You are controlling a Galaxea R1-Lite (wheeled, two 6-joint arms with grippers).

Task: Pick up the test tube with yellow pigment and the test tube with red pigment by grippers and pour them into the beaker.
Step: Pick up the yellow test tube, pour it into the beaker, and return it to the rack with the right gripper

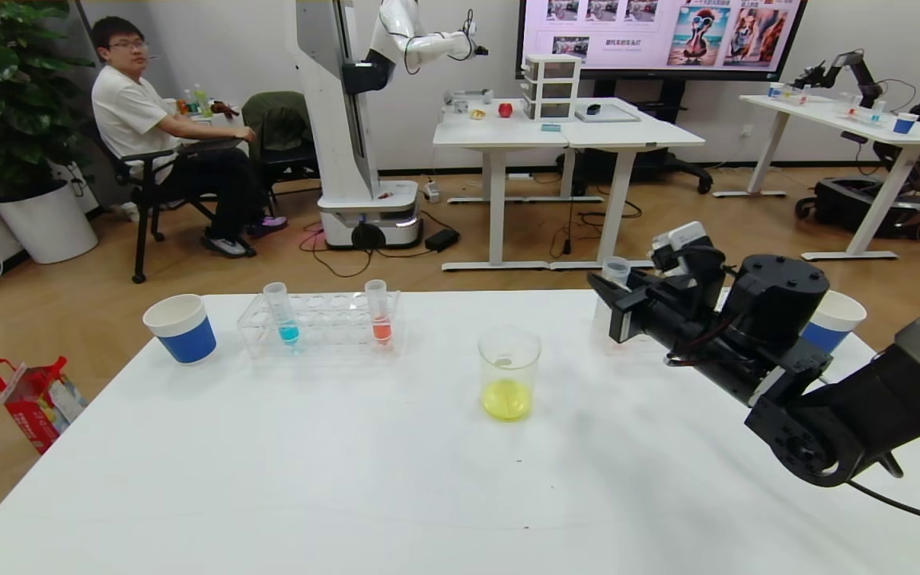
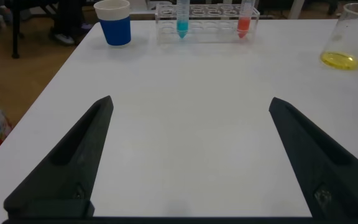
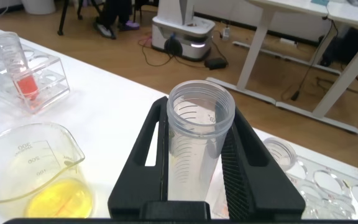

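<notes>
The right gripper (image 3: 197, 180) is clamping an empty clear test tube (image 3: 194, 149) upright between its fingers. At nine o'clock the beaker (image 3: 33, 171) is holding yellow liquid; at ten o'clock the test tube with red pigment (image 3: 18, 71) is standing in a clear rack (image 3: 48, 87).

Wood floor (image 1: 69, 303), white desks (image 1: 568, 132), wall screen (image 1: 660, 32), potted plant (image 1: 5, 88).

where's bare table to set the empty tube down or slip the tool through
Free: the wide near half of the table, in front of the beaker, and the strip between the rack and the beaker. Crowded: the far right, where the right tool holds an emptied tube over a second rack beside a blue cup.
</notes>
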